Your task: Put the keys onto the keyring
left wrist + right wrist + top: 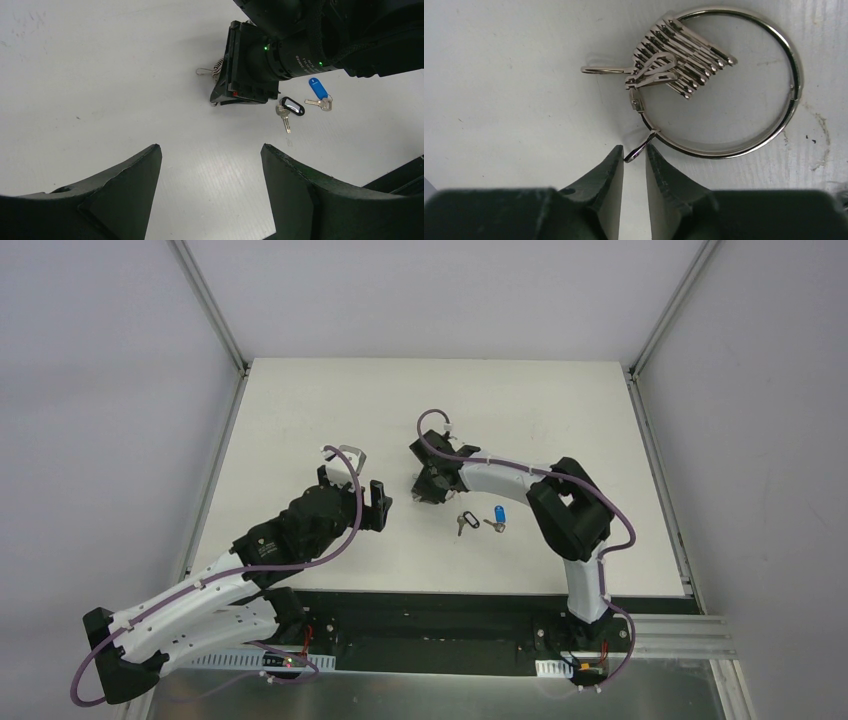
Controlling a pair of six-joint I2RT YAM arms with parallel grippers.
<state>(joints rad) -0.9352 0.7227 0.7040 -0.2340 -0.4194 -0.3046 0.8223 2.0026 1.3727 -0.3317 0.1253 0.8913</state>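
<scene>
Right jaws flank a small clip on the keyring, keys (464, 522) nearby.

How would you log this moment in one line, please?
left gripper: open, empty | right gripper: at keyring clip, grip unclear | black key, blue key: loose

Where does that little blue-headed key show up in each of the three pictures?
Top external: the blue-headed key lies right of centre, beside the black-headed key.
Left wrist: the key sits upper right.
Right wrist: not in it.
Shared landmark: the right gripper, visible in all three.
</scene>
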